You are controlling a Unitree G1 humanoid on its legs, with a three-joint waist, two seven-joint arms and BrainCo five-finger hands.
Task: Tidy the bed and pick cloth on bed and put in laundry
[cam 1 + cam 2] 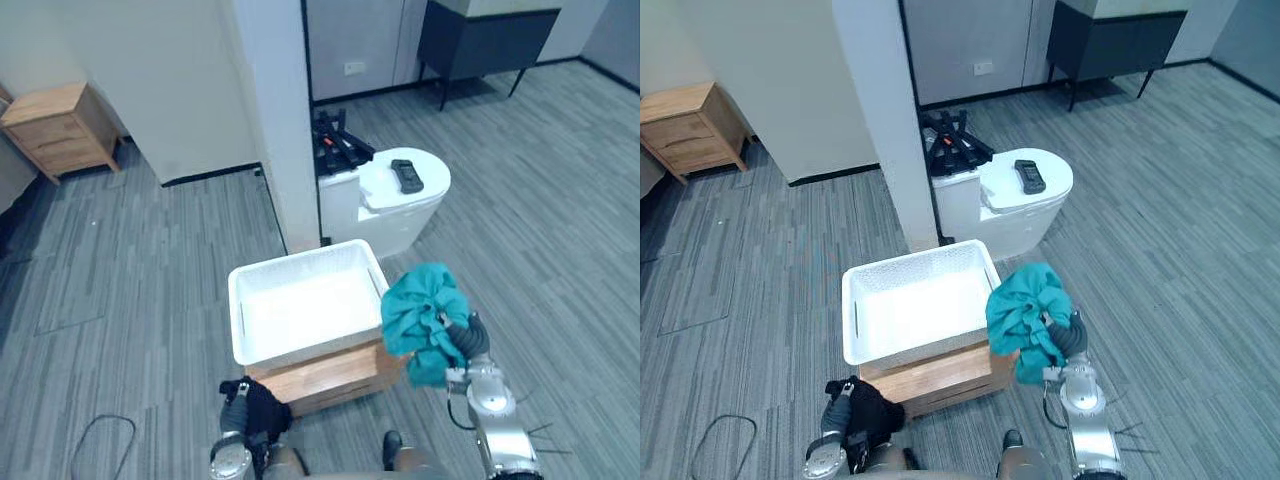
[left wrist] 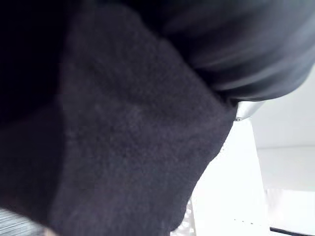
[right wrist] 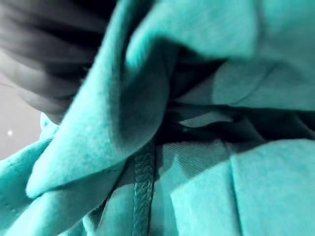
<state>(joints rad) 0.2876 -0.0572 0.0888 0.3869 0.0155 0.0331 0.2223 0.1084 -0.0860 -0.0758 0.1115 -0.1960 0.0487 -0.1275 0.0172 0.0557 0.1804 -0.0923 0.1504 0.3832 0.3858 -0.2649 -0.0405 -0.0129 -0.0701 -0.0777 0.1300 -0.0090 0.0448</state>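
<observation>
We are carrying the teal cloth (image 1: 425, 312) over our right hand (image 1: 470, 338) — grip hidden — just beside the white basket (image 1: 300, 262); best swinging it past the rim before release. Left hand (image 1: 236, 408), under black cloth (image 1: 266, 408), equally unreadable.

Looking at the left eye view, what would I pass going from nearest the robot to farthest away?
black cloth → white basket → white toilet → dark cabinet
</observation>
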